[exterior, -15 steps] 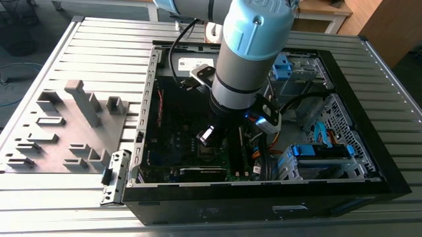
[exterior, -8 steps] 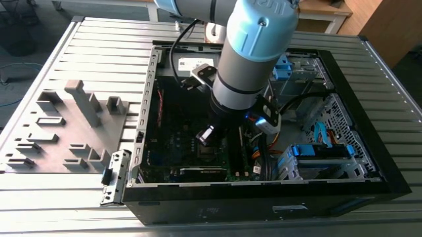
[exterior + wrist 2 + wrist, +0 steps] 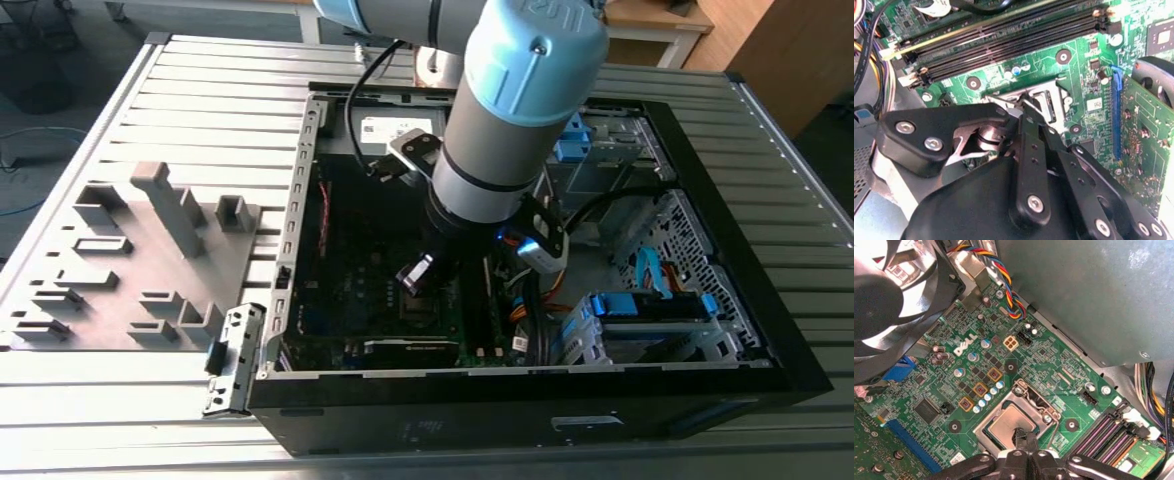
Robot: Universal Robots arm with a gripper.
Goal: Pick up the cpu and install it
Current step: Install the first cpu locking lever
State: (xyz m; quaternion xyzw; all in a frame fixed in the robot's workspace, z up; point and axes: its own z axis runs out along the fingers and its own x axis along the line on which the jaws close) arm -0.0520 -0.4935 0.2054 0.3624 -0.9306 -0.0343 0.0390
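Ribbed metal worktop carries everything: at the exterior view's left sits a grey fixture tray with upright blocks, and to its right lies an open black PC case, side panel off. Further right in that view, the arm reaches down into the case, with the claw low over the motherboard.

In the first wrist view the cpu lies flat inside the socket frame, its dull silver top showing, with the claw's fingertips pinched narrow and meeting at its near edge. They do not grip the chip; whether they touch it I cannot tell. The second wrist view shows the same tips down in the socket, beside the memory slots.

By my judgement this is the seating step. It wants the chip square to the frame, level, notches matched, and no sideways push on the pins beneath.
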